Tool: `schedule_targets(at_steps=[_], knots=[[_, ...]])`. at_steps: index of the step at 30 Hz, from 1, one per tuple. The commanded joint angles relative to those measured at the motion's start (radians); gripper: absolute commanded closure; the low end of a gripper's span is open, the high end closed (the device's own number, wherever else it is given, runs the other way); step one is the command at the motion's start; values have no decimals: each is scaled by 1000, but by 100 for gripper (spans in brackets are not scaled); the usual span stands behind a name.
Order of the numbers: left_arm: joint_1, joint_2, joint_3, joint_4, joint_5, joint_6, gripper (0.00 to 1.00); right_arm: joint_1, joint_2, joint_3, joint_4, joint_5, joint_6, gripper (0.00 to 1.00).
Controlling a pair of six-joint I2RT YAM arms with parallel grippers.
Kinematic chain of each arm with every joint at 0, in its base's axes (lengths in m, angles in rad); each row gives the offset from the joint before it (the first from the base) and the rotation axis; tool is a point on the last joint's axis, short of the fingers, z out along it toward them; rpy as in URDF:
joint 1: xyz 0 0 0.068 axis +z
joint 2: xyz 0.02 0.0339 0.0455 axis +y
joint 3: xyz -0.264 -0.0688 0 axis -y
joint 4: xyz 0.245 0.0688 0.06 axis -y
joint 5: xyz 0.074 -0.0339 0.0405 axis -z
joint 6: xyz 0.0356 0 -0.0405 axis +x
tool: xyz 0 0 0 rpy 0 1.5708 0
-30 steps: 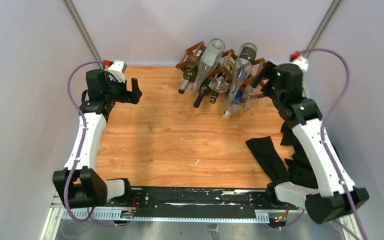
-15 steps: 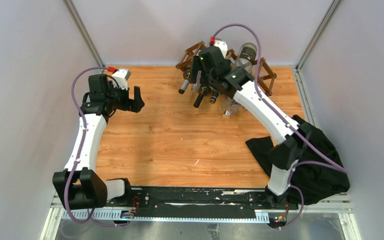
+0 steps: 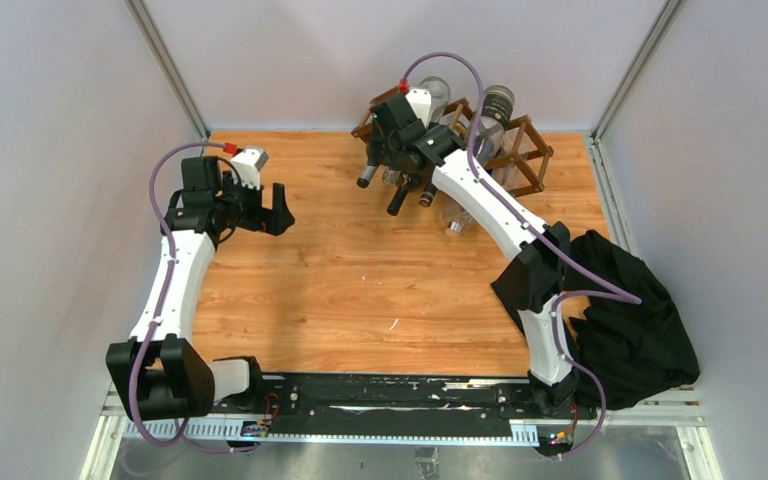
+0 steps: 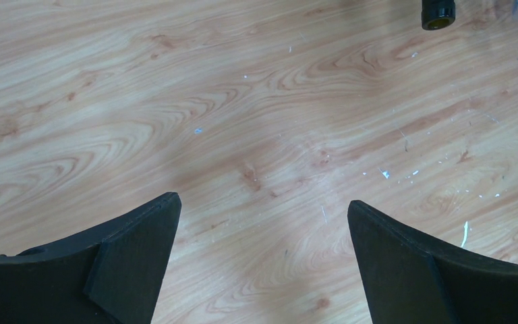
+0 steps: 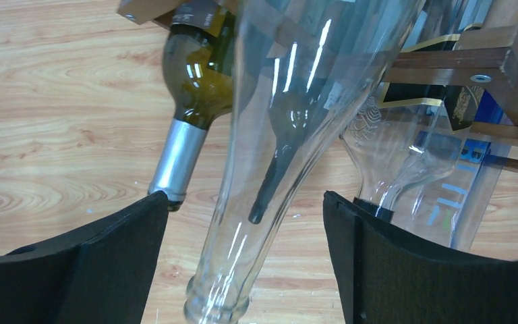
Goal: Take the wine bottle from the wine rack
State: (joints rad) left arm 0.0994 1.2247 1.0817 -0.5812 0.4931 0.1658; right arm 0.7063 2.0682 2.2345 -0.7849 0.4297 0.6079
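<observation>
The dark brown wooden wine rack (image 3: 523, 152) stands at the back of the table with several bottles in it, necks sloping toward me. My right gripper (image 3: 396, 160) hangs over the rack's left part. In the right wrist view it (image 5: 243, 202) is open, its fingers (image 5: 114, 256) either side of the neck of a clear glass wine bottle (image 5: 276, 135), with gaps on both sides. A green bottle with a silver cap (image 5: 190, 101) lies left of it. Rack sticks (image 5: 492, 64) show at the right. My left gripper (image 3: 278, 208) is open and empty over bare wood (image 4: 263, 206).
A black cloth (image 3: 632, 325) lies heaped at the table's right edge. More clear and dark bottles (image 3: 495, 102) fill the rack, their necks poking out over the table. A dark bottle mouth (image 4: 438, 12) shows at the top of the left wrist view. Grey walls close in on three sides.
My right arm has swung from the rack's right end to its left part, and its fingers now straddle the clear bottle's neck. My left gripper has drifted slightly right and nearer.
</observation>
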Motion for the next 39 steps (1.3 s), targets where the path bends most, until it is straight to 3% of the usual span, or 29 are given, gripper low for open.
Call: schedule_targets(at_steps=[1, 6, 11, 14, 26, 39], knots=[[6, -7, -11, -10, 29, 8, 0, -30, 47, 50, -41, 39, 39, 12], [6, -8, -18, -8, 41, -1, 0, -43, 94, 74, -39, 29, 51, 14], [6, -12, -19, -19, 28, -5, 0, -51, 102, 66, -29, 17, 77, 23], [6, -21, -34, -12, 9, 4, 0, -50, 82, 30, 6, 8, 80, 34], [6, -13, -95, 7, -42, 69, 0, -50, -62, -133, 109, -16, 111, 100], [6, -92, -75, -31, 52, 175, 0, -12, -324, -349, 310, -128, 27, 100]])
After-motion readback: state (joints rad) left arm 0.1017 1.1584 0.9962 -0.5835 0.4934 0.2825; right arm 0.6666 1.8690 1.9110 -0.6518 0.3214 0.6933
